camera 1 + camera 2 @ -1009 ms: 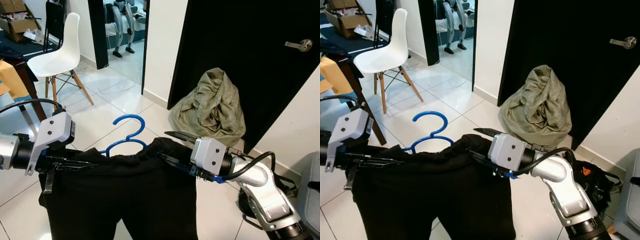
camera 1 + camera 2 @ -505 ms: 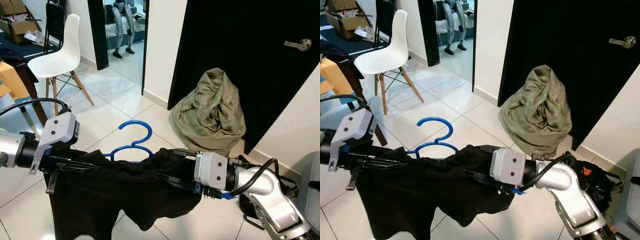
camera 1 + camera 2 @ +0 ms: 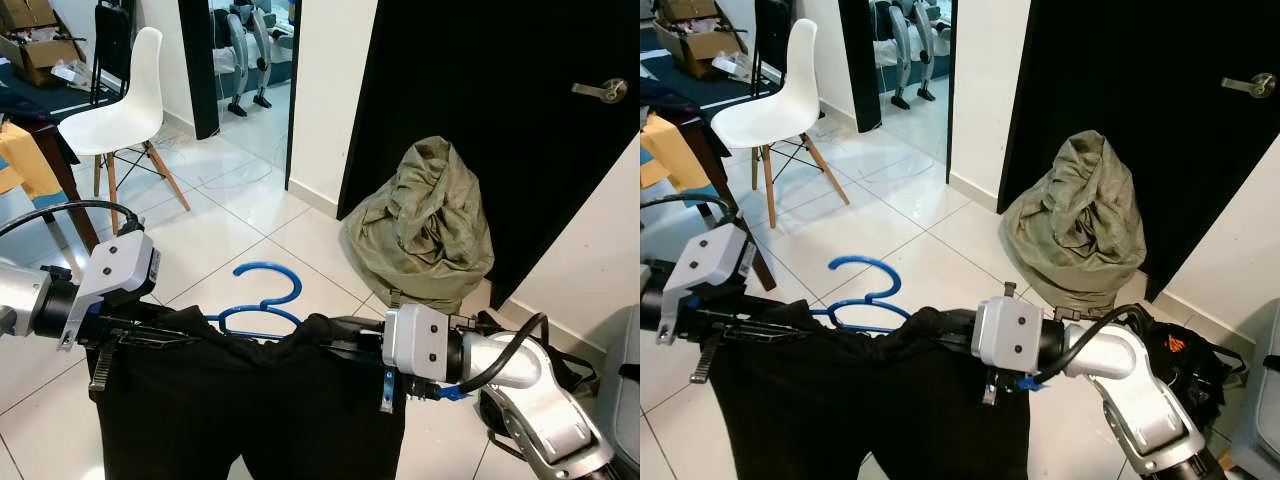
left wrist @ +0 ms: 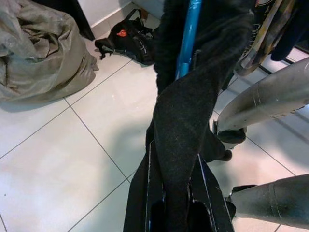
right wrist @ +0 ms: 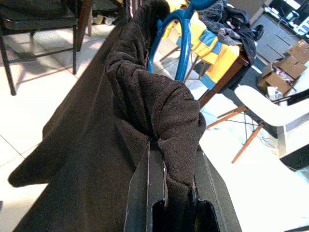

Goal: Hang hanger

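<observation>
Pincers hold the load: the left pincer (image 4: pixel 174 212) and right pincer (image 5: pixel 169 203) each clamp an end of the black garment (image 3: pixel 250 400) draped on the blue hanger (image 3: pixel 262 297), above the white tiled floor (image 3: pixel 230 225). Ahead stand a black door (image 3: pixel 480 110), an olive cloth heap (image 3: pixel 425 225) and, left, a white chair (image 3: pixel 120 105).

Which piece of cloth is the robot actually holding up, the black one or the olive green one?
The black garment, draped on the blue hanger between the left gripper and right gripper. The olive green bundle sits on the floor by the black door.
</observation>
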You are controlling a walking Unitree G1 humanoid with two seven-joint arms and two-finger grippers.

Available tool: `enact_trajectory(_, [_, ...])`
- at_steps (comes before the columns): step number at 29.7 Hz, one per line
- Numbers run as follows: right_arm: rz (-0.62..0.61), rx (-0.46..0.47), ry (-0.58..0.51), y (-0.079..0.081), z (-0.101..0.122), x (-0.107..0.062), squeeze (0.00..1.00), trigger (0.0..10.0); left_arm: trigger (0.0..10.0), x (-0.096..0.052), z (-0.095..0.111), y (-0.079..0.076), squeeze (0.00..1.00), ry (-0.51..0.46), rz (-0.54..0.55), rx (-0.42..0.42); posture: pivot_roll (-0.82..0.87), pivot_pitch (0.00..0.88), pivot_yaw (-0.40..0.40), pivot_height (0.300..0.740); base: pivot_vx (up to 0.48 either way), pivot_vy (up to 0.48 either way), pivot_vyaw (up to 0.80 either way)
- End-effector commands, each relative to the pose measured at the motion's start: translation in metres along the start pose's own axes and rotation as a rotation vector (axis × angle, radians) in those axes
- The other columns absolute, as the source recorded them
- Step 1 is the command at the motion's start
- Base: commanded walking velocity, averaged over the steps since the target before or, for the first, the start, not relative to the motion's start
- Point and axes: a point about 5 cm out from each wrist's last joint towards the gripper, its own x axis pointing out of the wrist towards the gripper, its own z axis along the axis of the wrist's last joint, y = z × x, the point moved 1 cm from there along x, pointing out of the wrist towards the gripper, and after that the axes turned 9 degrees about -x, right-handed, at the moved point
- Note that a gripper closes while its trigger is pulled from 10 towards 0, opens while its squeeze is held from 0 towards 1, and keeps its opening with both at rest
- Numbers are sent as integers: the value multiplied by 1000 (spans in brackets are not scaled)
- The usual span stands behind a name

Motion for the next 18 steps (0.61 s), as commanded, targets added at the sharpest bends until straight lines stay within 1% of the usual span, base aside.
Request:
enact_trajectory(1, [58,-4,-73,8,13,6,0,0,0,3,3,1,0,-12,-5,21,-17,215,-44,740,0,0,0])
enact_trajectory(5, [69,2,-72,10,13,5,0,0,0,4,3,2,0,-15,1,22,-18,213,-44,740,0,0,0])
enact_trajectory(6, [77,8,-69,12,12,4,0,0,667,4,4,3,0,-20,12,25,-18,212,-45,740,0,0,0])
enact_trajectory(10, [85,12,-64,13,11,3,0,0,667,4,4,5,0,-23,32,34,-17,211,-45,740,0,0,0])
enact_trajectory(11, [92,20,-60,14,10,3,0,0,10000,5,4,10,0,-25,75,48,-19,209,-48,740,0,0,0])
enact_trajectory(12, [92,20,-60,14,10,3,0,0,10000,5,4,10,0,-25,75,48,-19,209,-48,740,0,0,0])
enact_trajectory(13, [93,29,-56,15,9,2,0,0,10000,6,4,13,0,-24,107,58,-19,208,-49,740,0,0,0])
enact_trajectory(15, [93,29,-56,15,9,2,0,0,10000,6,4,13,0,-24,107,58,-19,208,-49,740,0,0,0])
enact_trajectory(16, [83,43,-48,14,8,2,0,0,10000,7,3,16,12,-28,136,62,-19,207,-51,740,0,0,0])
enact_trajectory(17, [83,43,-48,14,8,2,0,0,10000,7,3,16,12,-28,136,62,-19,207,-51,740,0,0,0])
enact_trajectory(18, [69,55,-41,13,6,1,0,0,10000,7,3,17,1000,-29,153,63,-19,206,-52,740,0,0,0])
